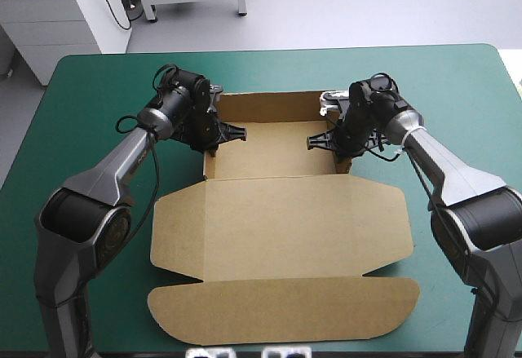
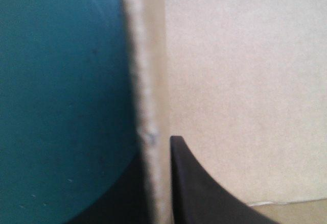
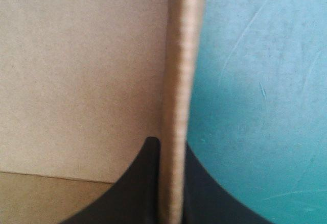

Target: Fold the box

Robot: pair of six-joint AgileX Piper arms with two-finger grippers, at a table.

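Currently: both grippers clamped on box walls.
Left gripper (image 1: pixel 208 136) pinches the raised left wall (image 2: pixel 148 81) between its black fingers; the brown box (image 1: pixel 277 211) lies mid-table on the teal-green cover (image 1: pixel 90 97), lid (image 1: pixel 281 313) flat toward the near edge; right gripper (image 1: pixel 341 139) pinches the right wall (image 3: pixel 179 81) likewise.

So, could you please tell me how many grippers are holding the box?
2. The left gripper is shut on the left side wall of the box; the right gripper is shut on its right side wall.
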